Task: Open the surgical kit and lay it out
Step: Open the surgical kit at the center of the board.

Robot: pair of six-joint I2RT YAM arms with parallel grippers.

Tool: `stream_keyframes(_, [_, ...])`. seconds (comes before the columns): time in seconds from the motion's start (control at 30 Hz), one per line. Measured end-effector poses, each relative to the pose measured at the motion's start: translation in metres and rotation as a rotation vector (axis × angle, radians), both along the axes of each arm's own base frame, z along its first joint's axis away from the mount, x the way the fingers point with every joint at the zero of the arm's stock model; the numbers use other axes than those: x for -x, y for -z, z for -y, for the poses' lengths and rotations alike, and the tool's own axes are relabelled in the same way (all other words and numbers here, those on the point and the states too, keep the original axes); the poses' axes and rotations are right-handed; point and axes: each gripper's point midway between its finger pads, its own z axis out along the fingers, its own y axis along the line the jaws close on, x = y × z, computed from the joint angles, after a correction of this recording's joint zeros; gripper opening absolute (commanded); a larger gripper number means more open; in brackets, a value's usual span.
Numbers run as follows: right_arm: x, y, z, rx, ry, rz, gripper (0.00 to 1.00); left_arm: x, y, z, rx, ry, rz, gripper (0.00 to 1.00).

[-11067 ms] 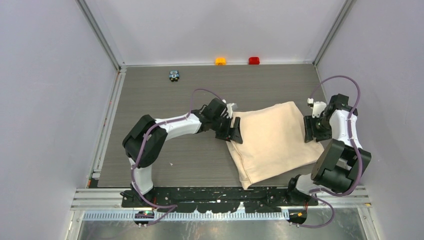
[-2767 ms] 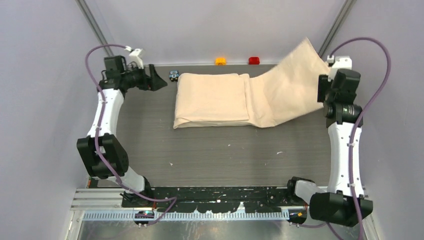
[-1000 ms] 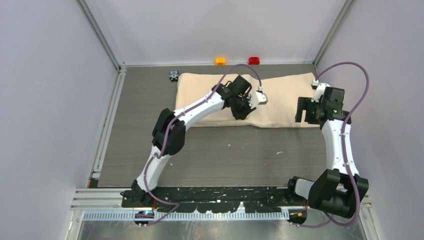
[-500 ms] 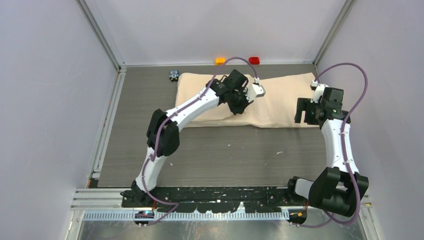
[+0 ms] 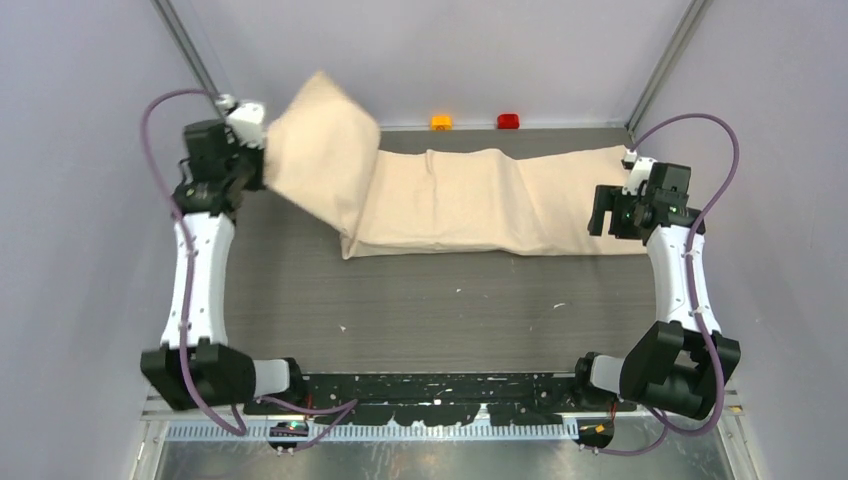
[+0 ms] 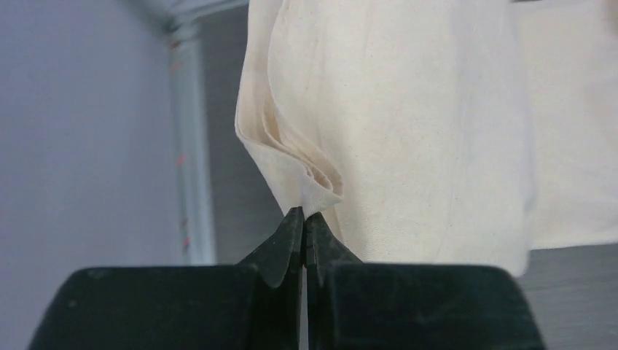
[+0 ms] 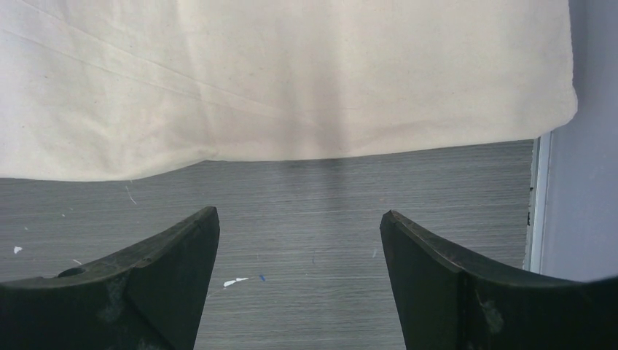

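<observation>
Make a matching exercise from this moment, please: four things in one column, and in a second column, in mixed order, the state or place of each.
Things:
1. left fingers
2. right fingers
3. cloth wrap
4. orange button

States or places:
A. at the far edge of the table, beside the red button
B. open, above the table near the cloth's edge
C. shut on a pinched fold
D. one end lifted, the other end lying flat

Pairs: 1-C, 2-B, 3-D, 4-A

top looks down; wrists close on cloth wrap (image 5: 480, 200)
</observation>
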Motion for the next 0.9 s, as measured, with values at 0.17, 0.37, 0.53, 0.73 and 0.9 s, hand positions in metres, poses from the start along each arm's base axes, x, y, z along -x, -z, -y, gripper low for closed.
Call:
stream_keyframes(0.17, [-0.002,-0.002,-0.005,-0.009,-0.016,0.004,0.86,0.062,0.031,-0.116,-0.182,-0.357,-0.027,0.69])
stream_keyframes(0.37, [-0.006,0.005,-0.015,-0.013,-0.05,-0.022,0.85,0.121,0.158,-0.187,-0.321,-0.575,-0.383,0.91])
stream_keyframes(0.53, [-0.008,0.008,-0.024,-0.002,-0.08,-0.034,0.85,0.138,0.166,-0.212,-0.361,-0.658,-0.434,1.0])
stream_keyframes(0.73, [-0.019,0.017,-0.059,0.031,-0.187,-0.067,0.86,0.078,0.122,-0.184,-0.167,-0.537,-0.261,1.0])
stream_keyframes(0.9, [-0.04,0.012,-0.098,0.025,-0.295,-0.054,0.85,0.003,0.095,-0.097,0.054,-0.262,-0.156,0.96])
